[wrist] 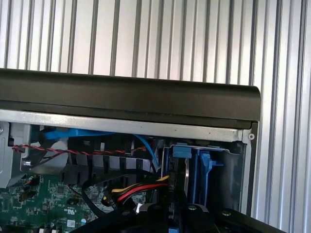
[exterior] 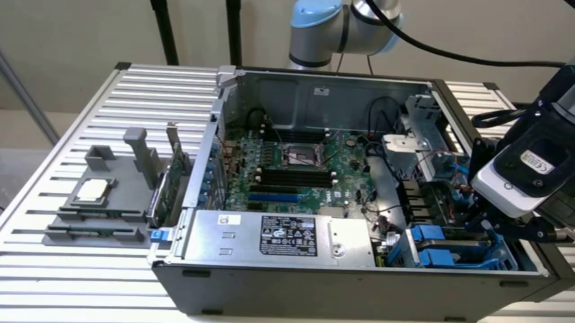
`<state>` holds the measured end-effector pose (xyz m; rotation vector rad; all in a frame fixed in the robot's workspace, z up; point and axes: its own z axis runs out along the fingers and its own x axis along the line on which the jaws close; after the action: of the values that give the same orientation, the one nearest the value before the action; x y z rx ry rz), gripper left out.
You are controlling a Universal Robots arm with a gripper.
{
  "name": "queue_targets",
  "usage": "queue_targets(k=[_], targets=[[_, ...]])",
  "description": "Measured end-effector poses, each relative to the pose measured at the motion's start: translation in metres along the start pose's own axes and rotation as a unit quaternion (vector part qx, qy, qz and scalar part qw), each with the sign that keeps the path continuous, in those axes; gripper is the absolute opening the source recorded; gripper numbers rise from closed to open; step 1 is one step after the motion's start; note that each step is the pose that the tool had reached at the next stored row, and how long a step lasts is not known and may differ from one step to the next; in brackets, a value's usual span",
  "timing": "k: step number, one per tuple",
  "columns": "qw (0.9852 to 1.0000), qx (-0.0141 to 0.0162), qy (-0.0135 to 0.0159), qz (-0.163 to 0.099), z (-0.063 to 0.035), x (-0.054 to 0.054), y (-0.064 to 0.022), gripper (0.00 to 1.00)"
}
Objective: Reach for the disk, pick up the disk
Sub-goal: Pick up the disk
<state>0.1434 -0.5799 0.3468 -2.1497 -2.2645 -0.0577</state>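
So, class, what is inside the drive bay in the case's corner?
The disk sits between blue carrier rails, with cables beside. Its label can't be read.

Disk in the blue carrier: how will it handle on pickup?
Probably stiff: the disk sits framed by blue plastic rails. Likely to drag, not lift free; it looks snug in the case. Nearby cables may snag.

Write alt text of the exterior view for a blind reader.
A robot arm reaches down to the blue plastic drive carriers at the exterior view's right corner of an open black computer case, which stands on a slatted metal table.
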Motion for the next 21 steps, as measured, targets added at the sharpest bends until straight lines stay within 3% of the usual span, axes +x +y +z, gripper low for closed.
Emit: queue_targets(k=[9,16,21], targets=[[1.0000,-0.0003,0.0000,0.000,0.0000,0.0000,0.0000,0.18],[0.9999,-0.0112,0.0010,0.000,0.0021,0.0000,-0.0008,0.18],[0.9999,-0.0149,0.0008,-0.001,0.0027,0.0000,-0.0029,0.18]])
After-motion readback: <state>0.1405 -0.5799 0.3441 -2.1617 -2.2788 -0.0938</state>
